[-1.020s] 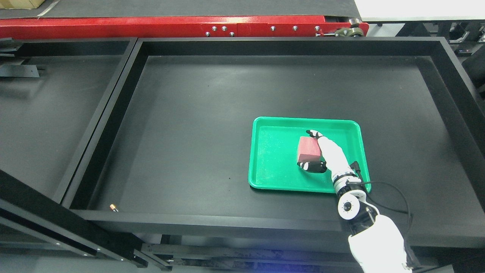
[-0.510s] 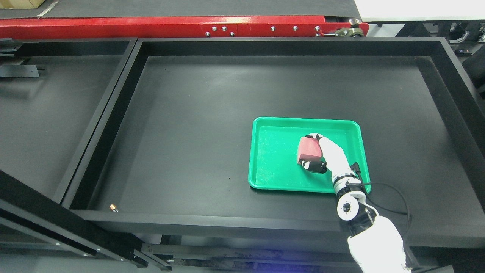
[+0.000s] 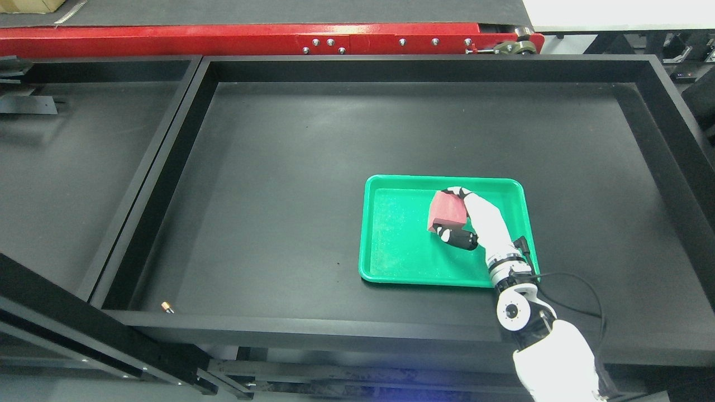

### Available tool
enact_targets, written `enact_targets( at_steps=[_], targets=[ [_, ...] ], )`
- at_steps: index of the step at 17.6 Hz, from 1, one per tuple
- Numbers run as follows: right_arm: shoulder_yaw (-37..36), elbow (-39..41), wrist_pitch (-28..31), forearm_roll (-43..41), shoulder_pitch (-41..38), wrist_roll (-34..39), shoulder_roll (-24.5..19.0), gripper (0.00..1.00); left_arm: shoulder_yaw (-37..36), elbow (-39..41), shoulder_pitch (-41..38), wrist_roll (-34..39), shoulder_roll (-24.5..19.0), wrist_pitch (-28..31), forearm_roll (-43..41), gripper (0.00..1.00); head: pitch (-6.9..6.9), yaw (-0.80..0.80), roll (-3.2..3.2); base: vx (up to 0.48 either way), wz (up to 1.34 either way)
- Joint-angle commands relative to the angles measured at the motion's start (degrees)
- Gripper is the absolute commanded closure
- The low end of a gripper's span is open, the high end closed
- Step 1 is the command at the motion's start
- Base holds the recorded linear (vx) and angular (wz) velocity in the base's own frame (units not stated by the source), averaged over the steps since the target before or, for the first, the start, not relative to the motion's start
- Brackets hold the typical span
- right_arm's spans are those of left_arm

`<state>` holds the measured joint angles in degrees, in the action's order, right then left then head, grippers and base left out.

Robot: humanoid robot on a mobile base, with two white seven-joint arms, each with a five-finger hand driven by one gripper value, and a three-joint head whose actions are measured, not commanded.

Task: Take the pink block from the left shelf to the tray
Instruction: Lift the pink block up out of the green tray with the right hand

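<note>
pink block [image 3: 447,210] tilted, right hand [image 3: 466,219] gripping

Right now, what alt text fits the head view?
The right hand grips a pink block over a green tray, which sits right of centre on a black walled shelf. A red rail runs behind.

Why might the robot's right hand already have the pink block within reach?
Yes, it seems so: the right hand is already closed around the pink block over the green tray, with nothing between them.
</note>
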<state>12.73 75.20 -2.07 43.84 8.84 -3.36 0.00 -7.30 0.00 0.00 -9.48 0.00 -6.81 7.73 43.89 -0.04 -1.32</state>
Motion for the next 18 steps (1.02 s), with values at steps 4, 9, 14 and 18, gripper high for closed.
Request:
enact_targets(
  at_steps=[4,9,14,18],
  targets=[
    [-9.4,7.0,-22.2,-0.9,-4.6,-12.0,1.0,0.95,0.0,1.0,-1.1,0.0,-1.0,0.0,0.0,0.00,0.00,0.00,0.00,0.000,0.00],
    [-11.3,10.5,-26.8,-8.3,-6.9,-14.2,1.0,0.95,0.0,1.0,-1.1,0.0,-1.0,0.0,0.0,0.00,0.00,0.00,0.00,0.000,0.00],
    [-11.2,11.3,-26.8,-8.5,-7.2,-14.6,1.0,0.95,0.0,1.0,-1.1,0.0,-1.0,0.0,0.0,0.00,0.00,0.00,0.00,-0.006,0.00],
    [-11.2,11.3,-26.8,-8.5,-7.2,-14.6,1.0,0.95,0.0,1.0,-1.1,0.0,-1.0,0.0,0.0,0.00,0.00,0.00,0.00,-0.046,0.04]
  ],
)
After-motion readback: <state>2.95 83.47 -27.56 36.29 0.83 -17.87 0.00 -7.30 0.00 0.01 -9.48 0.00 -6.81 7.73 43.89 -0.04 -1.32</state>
